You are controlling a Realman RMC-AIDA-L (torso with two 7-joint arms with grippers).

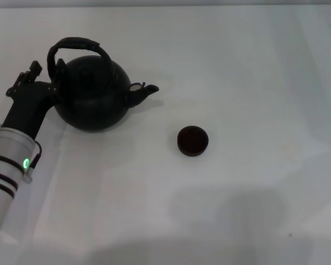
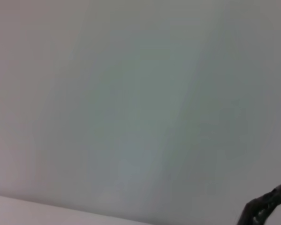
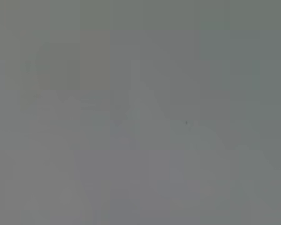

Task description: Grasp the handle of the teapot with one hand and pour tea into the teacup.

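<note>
Your left claw [image 1: 50,74] sits at the teapot [image 1: 93,94] handle [image 1: 79,44]; its fingers are partly open; whether they are moving cannot be told. The teacup [image 1: 193,140] stands apart on the desk [image 1: 253,83].

Teapot [image 1: 93,94] left of teacup [image 1: 193,140] (well apart), on table [image 1: 253,66].

A large, round, matte black teapot [image 1: 92,94] sits upright toward the left of the white worktop [image 1: 253,83]. Its short stubby spout [image 1: 140,93] points right, roughly toward the cup. An arched black handle [image 1: 77,46] with a wrapped, textured surface stands raised over the pot's top, spanning it from side to side. A small, round, dark brown-black handleless teacup [image 1: 193,140] stands upright, well apart from the pot, to the right of the spout and nearer the robot.
</note>
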